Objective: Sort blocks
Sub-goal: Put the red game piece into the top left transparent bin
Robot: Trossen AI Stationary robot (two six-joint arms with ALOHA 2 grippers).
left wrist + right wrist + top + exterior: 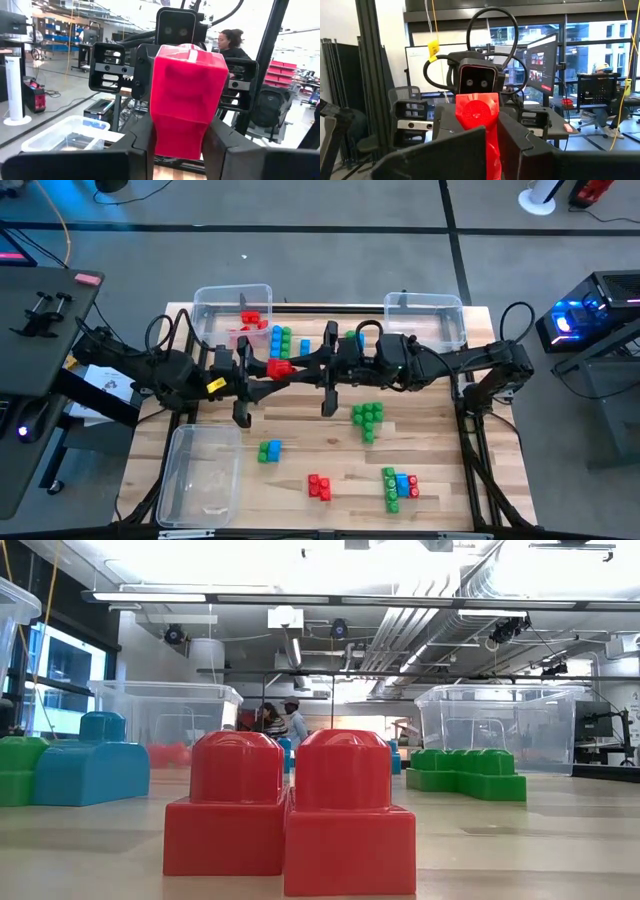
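Grey floor is spreading around the wooden table, crossed by dark lines. A black desk is sitting to the left, a lit computer case glowing blue to the right. Ceiling lights and ducts are running overhead. Tall windows are letting daylight in beside a whiteboard, and a person is sitting beyond
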